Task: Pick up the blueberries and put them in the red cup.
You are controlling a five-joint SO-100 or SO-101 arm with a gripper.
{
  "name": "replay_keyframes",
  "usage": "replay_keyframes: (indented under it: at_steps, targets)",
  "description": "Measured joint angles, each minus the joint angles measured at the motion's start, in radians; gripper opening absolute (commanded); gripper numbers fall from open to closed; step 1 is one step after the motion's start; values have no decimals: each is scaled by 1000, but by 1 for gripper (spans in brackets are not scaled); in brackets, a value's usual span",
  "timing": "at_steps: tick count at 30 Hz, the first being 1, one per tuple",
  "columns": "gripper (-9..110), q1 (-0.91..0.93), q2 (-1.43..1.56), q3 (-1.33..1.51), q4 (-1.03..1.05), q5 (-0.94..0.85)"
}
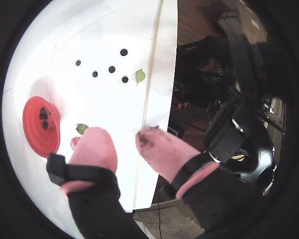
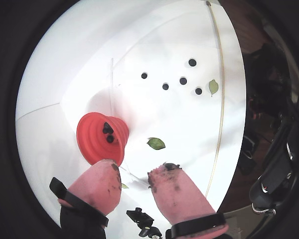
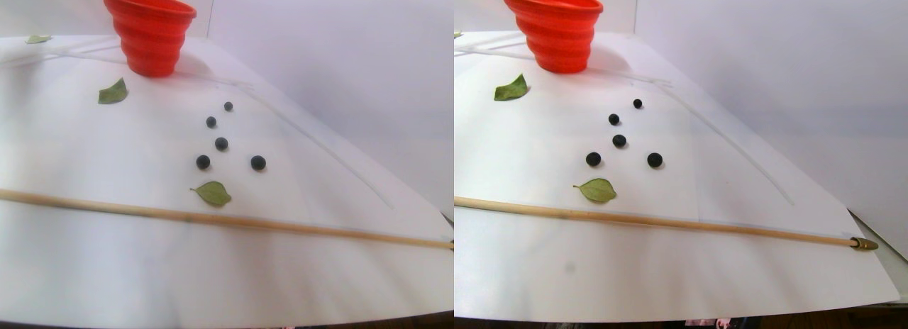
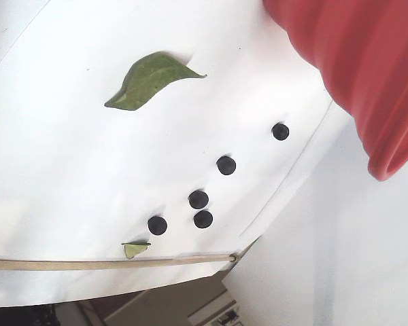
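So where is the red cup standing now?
In the stereo pair view the red cup stands upright at the far top left of the white sheet, beyond the five loose blueberries, with a green leaf nearest.

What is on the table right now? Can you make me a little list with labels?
cup: red cup standing upright on the white table
berries in cup: a few blueberries, exact count unclear
berries on table: five loose berries grouped between cup and stick
leaves: green leaves lying flat
stick: thin wooden stick across the table
hand: pink-tipped hand open, holding nothing, above the table
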Motion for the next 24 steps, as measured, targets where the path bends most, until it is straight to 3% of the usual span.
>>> replay_keyframes:
  at_steps: [18, 21, 24]
  targets:
    - [11, -2, 0, 0, 0, 0]
    - [16, -3, 0, 0, 0, 0]
    - [12, -9, 0, 0, 0, 0]
